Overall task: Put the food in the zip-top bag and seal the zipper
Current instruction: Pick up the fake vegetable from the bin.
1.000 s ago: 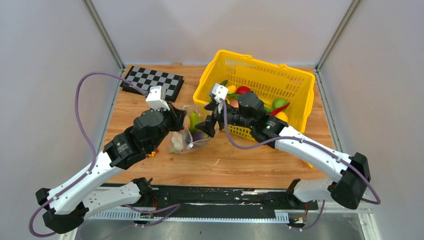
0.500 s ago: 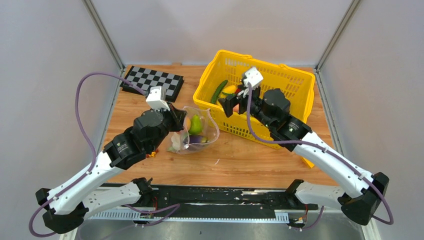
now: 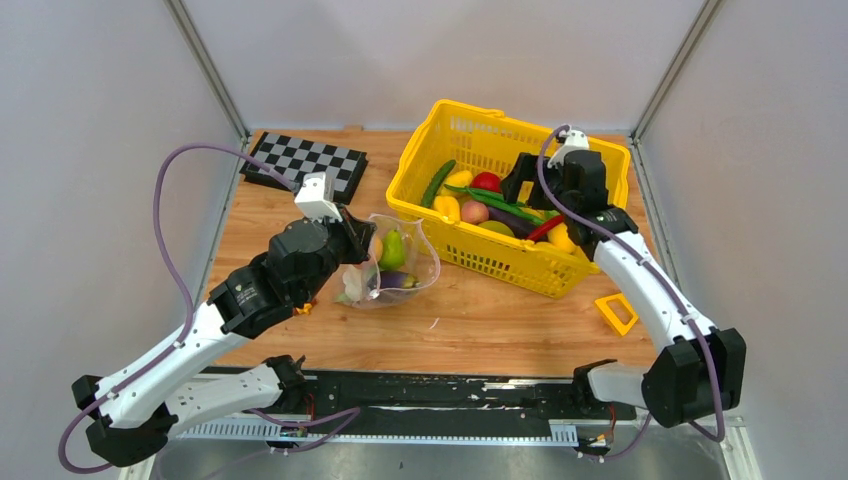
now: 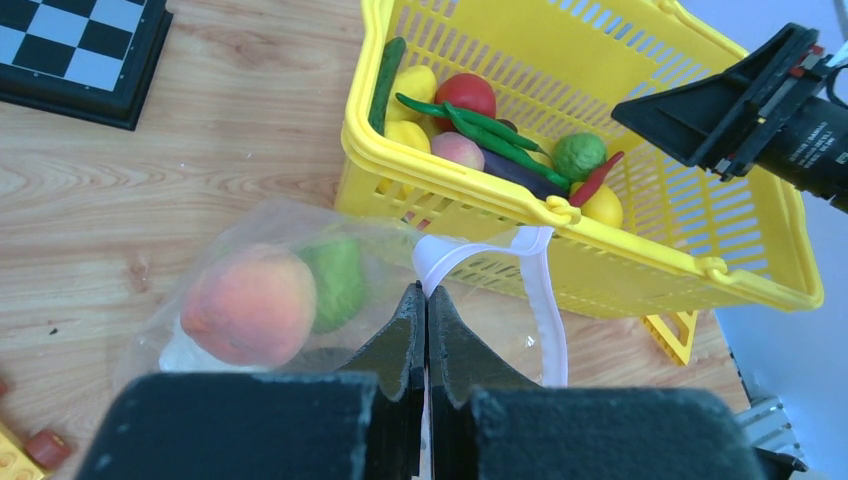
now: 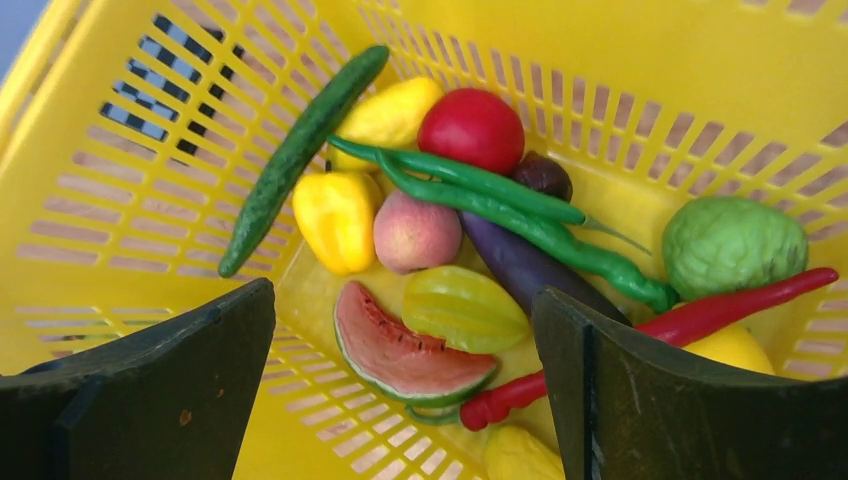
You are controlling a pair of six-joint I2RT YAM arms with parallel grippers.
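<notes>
Over the yellow basket [image 3: 505, 265] we find the right gripper [image 5: 402, 290], fingers spread wide and nothing between them. Look at the food [image 5: 415, 232] piled under it on the basket floor: a long cucumber [image 5: 300, 155] leaning along the wall, a red tomato [image 5: 472, 128] at the back, and a yellow pepper [image 5: 335, 218] touching a peach. Two thin green peppers [image 5: 480, 190] are draped across a dark eggplant [image 5: 520, 262]. Nearest those open fingers lie a watermelon slice [image 5: 400, 350] and a pale starfruit [image 5: 465, 308]. A red chili [image 5: 730, 305] runs under a bumpy green fruit [image 5: 733, 245].

Just beside the basket's near left corner sits the zip-top bag [image 3: 400, 265], lying on the wood with its mouth gaping. Whether it touches the basket wall I cannot tell. The left gripper [image 4: 427, 305] has its fingers pressed tight together on the bag's upper edge, pinching the plastic. The zipper [image 4: 543, 300] shows as a pale strip looping out from that pinch toward the basket's near rim. Inside the bag there's a second peach [image 4: 250, 305] against a green pear [image 4: 338, 280], plus a purple eggplant [image 3: 398, 281] on the side away from the basket.

Well to the basket's left, at the table's far edge, lies a checkerboard [image 3: 308, 160]. Off the basket's near right corner, a small yellow frame piece [image 3: 615, 312] rests on the wood.
</notes>
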